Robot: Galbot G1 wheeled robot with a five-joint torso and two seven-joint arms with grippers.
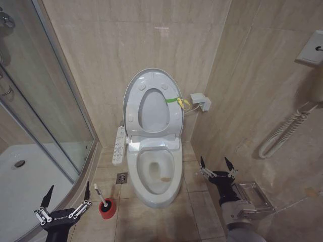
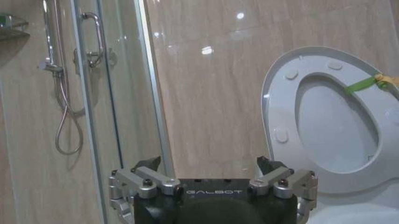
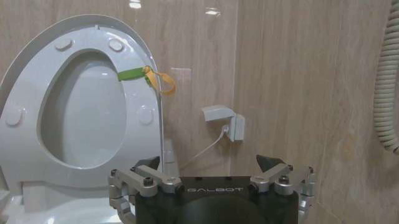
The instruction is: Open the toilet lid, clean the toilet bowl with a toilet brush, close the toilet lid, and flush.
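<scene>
The toilet lid (image 1: 152, 103) stands raised against the wall, ahead of both tools. The left tool (image 1: 67, 199), fingers apart, hangs beside the toilet brush (image 1: 103, 200); the right tool (image 1: 217, 166), fingers apart, hovers beside the toilet bowl (image 1: 154, 174).

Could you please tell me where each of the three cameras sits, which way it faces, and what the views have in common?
Head view: high on the robot, looking forward and down at the toilet bowl, the toilet brush and both open grippers, left gripper low left, right gripper at right.
Left wrist view: behind the left gripper, facing the wall, the shower door and the raised toilet lid.
Right wrist view: behind the right gripper, facing the lid and a wall socket.
Shared: all three show the upright lid with its green band.
</scene>
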